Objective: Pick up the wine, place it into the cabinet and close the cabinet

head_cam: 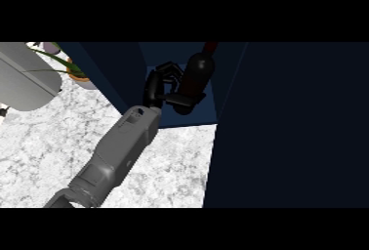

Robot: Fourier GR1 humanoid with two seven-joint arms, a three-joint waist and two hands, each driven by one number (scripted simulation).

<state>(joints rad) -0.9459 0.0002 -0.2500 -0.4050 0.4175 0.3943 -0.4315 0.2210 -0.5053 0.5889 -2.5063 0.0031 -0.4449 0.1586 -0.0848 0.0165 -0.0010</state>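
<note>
Left robot hand (164,83) curls around a dark wine bottle (196,73) inside the open cabinet (189,119). Glass looks heavy, slippery, fragile (best held mid-body).

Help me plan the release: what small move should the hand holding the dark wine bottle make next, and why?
Probably lower the dark red-necked wine bottle until it stands, then let go. The left hand is curled round it inside the open dark blue cabinet; whether it rests is unclear.
</note>
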